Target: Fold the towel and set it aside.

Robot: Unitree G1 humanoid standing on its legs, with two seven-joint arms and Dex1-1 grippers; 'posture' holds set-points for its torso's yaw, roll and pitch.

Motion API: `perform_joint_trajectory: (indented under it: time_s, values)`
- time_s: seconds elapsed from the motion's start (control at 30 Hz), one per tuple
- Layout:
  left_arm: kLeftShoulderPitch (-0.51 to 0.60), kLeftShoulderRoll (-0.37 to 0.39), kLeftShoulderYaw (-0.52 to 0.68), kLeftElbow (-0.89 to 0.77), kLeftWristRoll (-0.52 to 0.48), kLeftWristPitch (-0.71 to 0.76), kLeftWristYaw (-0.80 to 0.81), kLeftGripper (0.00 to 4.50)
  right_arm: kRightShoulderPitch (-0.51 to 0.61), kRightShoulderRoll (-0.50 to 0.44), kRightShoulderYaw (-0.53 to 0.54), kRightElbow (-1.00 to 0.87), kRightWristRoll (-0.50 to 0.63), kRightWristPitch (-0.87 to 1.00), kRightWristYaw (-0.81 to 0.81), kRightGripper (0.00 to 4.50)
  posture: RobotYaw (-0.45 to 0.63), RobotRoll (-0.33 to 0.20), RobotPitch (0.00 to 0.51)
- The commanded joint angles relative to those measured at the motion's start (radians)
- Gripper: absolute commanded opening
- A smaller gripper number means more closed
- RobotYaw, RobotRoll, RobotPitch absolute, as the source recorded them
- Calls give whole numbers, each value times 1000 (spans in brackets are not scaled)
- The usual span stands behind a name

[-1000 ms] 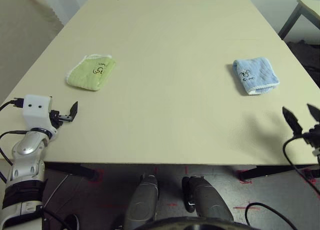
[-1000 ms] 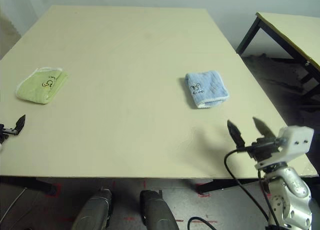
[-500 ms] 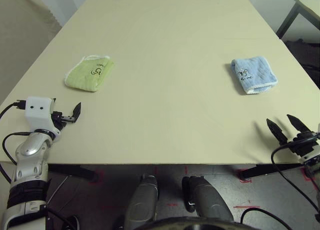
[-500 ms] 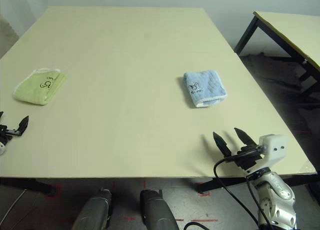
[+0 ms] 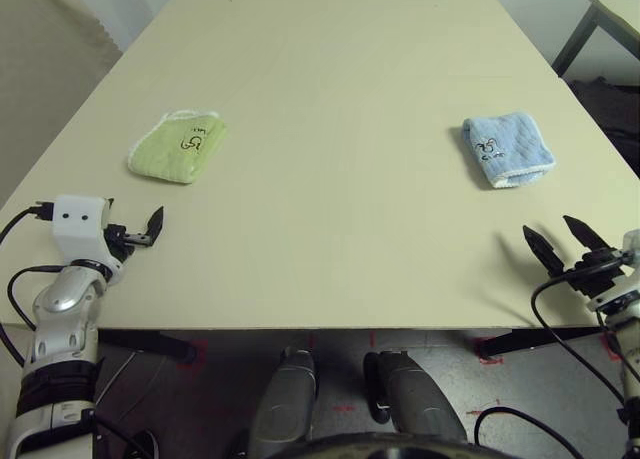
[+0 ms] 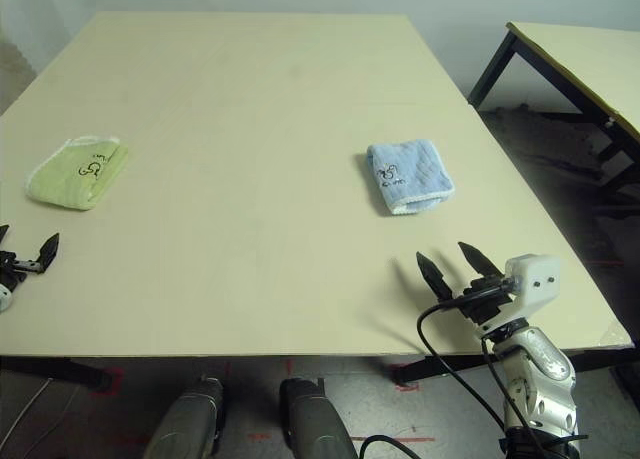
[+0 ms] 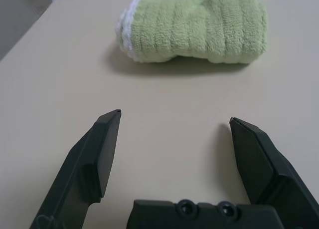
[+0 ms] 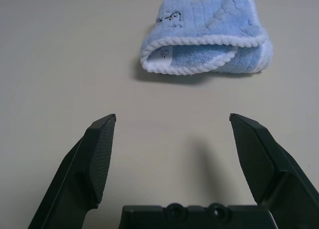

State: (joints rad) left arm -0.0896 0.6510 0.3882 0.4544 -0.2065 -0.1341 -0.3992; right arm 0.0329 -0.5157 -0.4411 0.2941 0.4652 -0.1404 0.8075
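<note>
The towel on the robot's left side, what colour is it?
Light green towel with a white edge, clearest in the left wrist view.

The desk (image 5: 330, 99) is a plain pale cream, with no pattern. The towel (image 5: 178, 146) is light green terry with ribbed rows, white stitched edging and a small dark embroidered logo. The other towel (image 5: 508, 149) is light blue with a quilted texture, white looped edging and a small dark logo. Both tools, left tool (image 7: 174, 134) and right tool (image 8: 172, 134), have black fingers; the wrist housings are white and the forearms silver.
</note>
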Motion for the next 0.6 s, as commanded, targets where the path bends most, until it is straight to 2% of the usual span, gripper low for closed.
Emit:
perform_joint_trajectory:
  time_s: [0.03,0.6]
  values:
    - [17,-13,6,3,-1,2,2,4476,4,-5,-4,7,-5,-4,-8,4500,35,0,129]
    - [13,-20,5,8,3,4,5,4476,7,4,-6,-6,2,-3,-35,4500,37,0,137]
